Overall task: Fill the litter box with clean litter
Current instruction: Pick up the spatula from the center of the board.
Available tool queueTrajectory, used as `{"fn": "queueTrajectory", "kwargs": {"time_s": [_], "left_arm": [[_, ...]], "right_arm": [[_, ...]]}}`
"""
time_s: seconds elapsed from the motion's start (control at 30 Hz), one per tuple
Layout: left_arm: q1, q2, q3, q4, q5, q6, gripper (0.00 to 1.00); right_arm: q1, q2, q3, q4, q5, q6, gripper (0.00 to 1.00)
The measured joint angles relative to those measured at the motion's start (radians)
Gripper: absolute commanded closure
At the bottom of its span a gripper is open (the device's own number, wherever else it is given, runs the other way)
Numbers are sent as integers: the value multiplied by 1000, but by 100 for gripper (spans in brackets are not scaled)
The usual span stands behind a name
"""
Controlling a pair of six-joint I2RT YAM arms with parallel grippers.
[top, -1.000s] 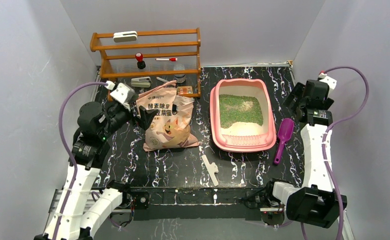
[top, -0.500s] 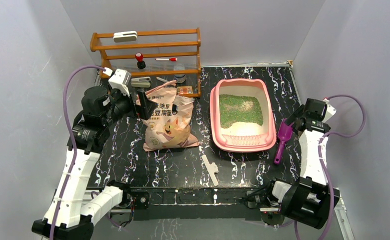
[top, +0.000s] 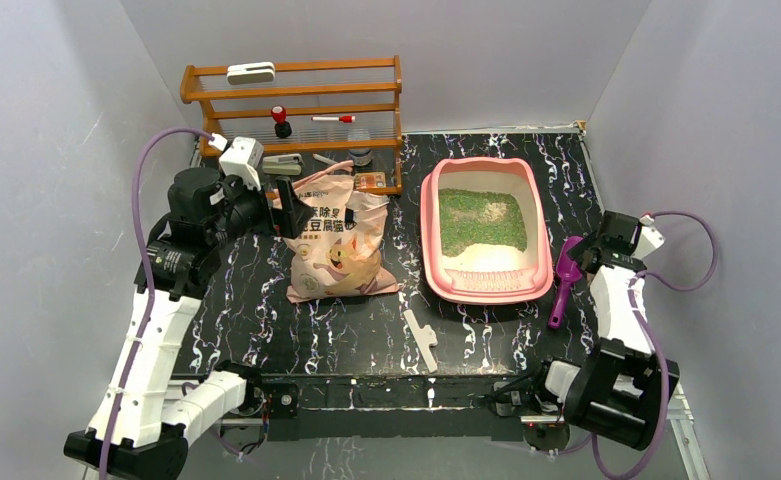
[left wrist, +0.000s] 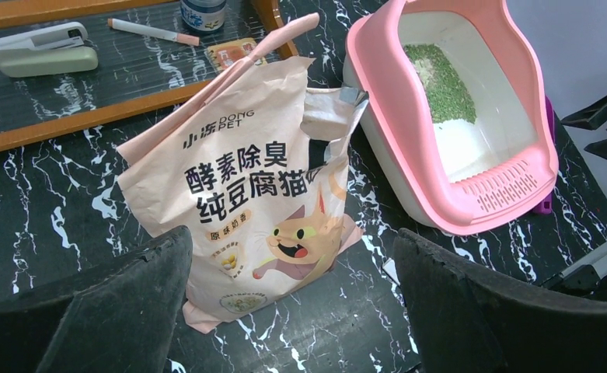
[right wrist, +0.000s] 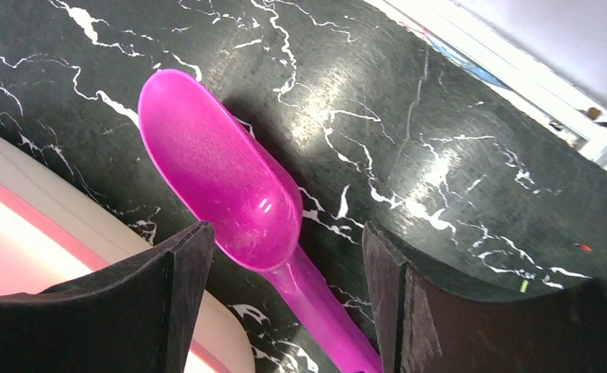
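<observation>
1. On the right half of the desk (top: 366,320), closer to the far edge than the near one, sits the pink litter box (top: 486,292). It is level and nothing touches it.
2. Left of the desk's centre, the beige cat-printed litter bag (top: 336,245) stands slumped with its crumpled top gaping. It is well apart from the box and not tipped toward it.
3. Inside the box, the clean litter (top: 481,220) forms a green layer over the far and middle floor. A pale patch shows at its right side, and the strip of cream floor toward the near edge is bare. I judge the filling partly done, with more litter still to add and spread.
4. Toward the desk's right edge, just beside the box's near right corner, the purple scoop (top: 569,268) lies flat and looks empty.
5. The left pincer (top: 284,210) hovers by the bag's upper left side. Its jaws are wide apart and grip nothing, and I cannot tell whether they touch the bag.
6. The right pincer (right wrist: 284,233) hangs low over the scoop, its jaws apart on either side of the bowl's narrow end. It is not clamped on anything, so picking up the scoop looks like the likely next step.
</observation>
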Motion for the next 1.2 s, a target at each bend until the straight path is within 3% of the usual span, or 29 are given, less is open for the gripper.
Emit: {"fn": "queueTrajectory", "kwargs": {"time_s": [0.13,0.33,0.47,0.8,1.2], "left_arm": [[0,4,11,-2,-3,0,2],[0,5,11,-12,-5,0,2],[0,6,11,-14,-5,0,2],[0,15,11,-14,-3,-8,2],[0,38,11,-14,-1,-12,2]], "right_arm": [[0,61,-1,49,-16,43,24],[0,74,-71,130,-12,109,34],[0,83,-124,175,2,135,35],[0,128,-132,283,12,150,46],[-1,156,-180,308,0,166,60]]}}
